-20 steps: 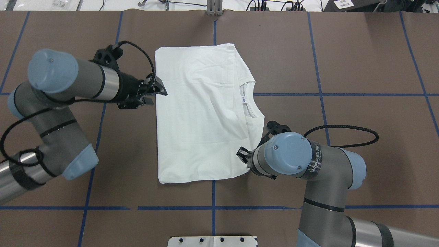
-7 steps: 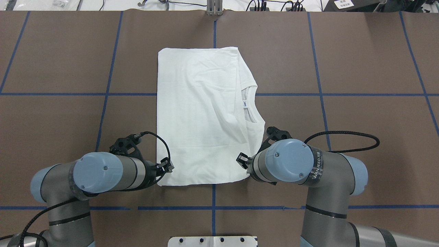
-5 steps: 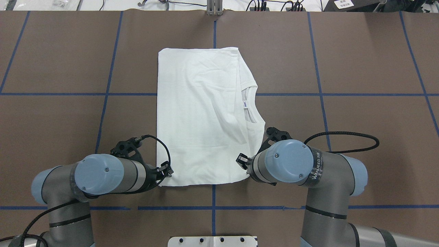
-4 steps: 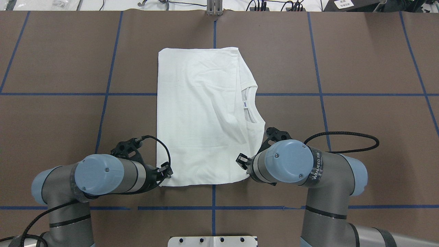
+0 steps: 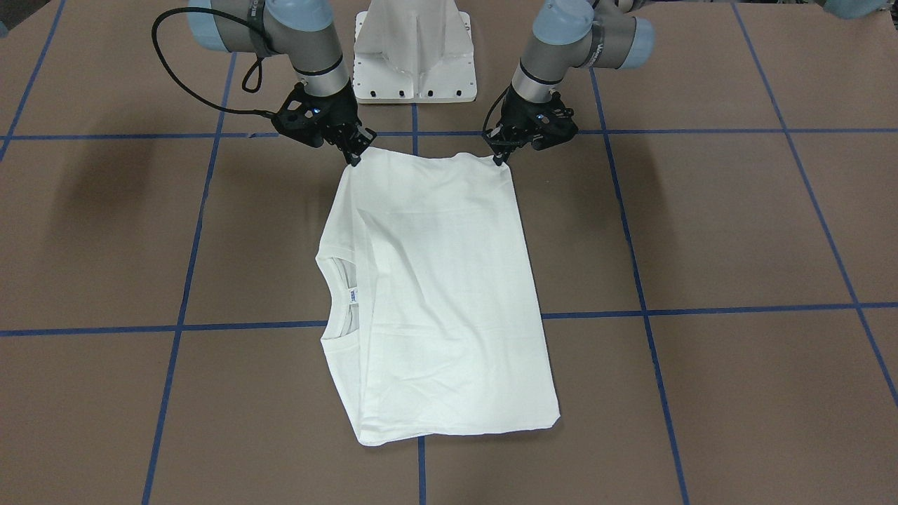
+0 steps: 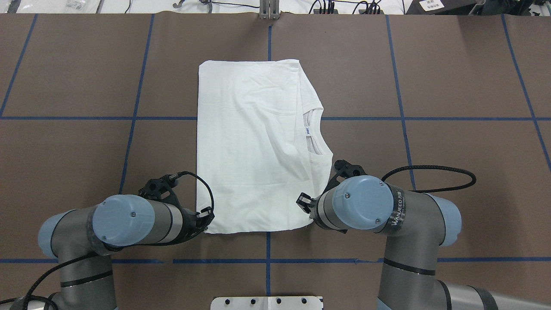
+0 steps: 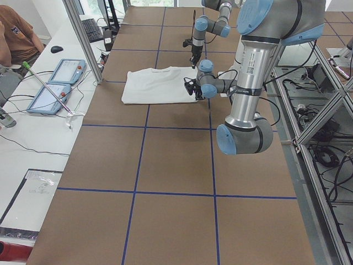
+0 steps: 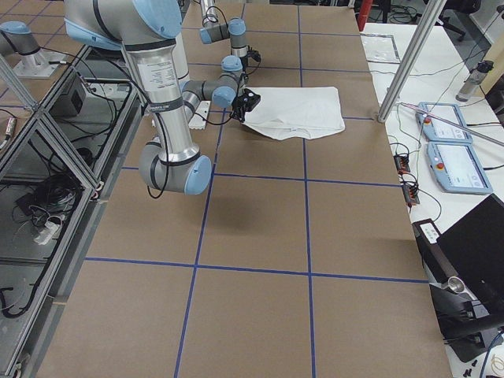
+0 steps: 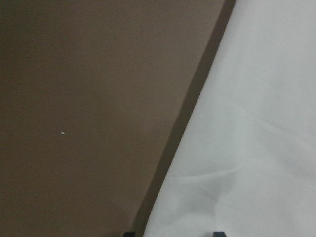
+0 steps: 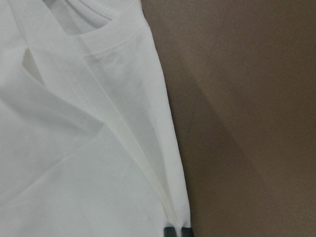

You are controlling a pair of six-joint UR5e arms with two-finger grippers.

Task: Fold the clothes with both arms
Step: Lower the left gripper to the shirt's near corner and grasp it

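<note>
The white T-shirt [image 6: 254,142] lies folded in a rectangle on the brown table, collar and neck label [image 6: 308,130] at its right side. My left gripper [image 6: 209,215] is at the near left corner, low on the table. In the left wrist view its two fingertips stand apart with the shirt [image 9: 247,148] between them, and it is closing, nearly shut. My right gripper [image 5: 353,160] is shut on the near right corner; the right wrist view shows the shirt's folded hem [image 10: 74,148] running into the closed tips. In the front-facing view my left gripper [image 5: 499,158] touches the other corner of the shirt [image 5: 442,280].
The white pedestal base [image 5: 414,49] stands just behind both grippers. Blue tape lines [image 6: 129,118] cross the brown table. In the left side view a side bench holds tablets [image 7: 60,72] and a person sits at the far corner.
My left arm swung from the shirt's far left edge to its near left corner. In the last second it edged onto that corner. My right arm stayed still.
</note>
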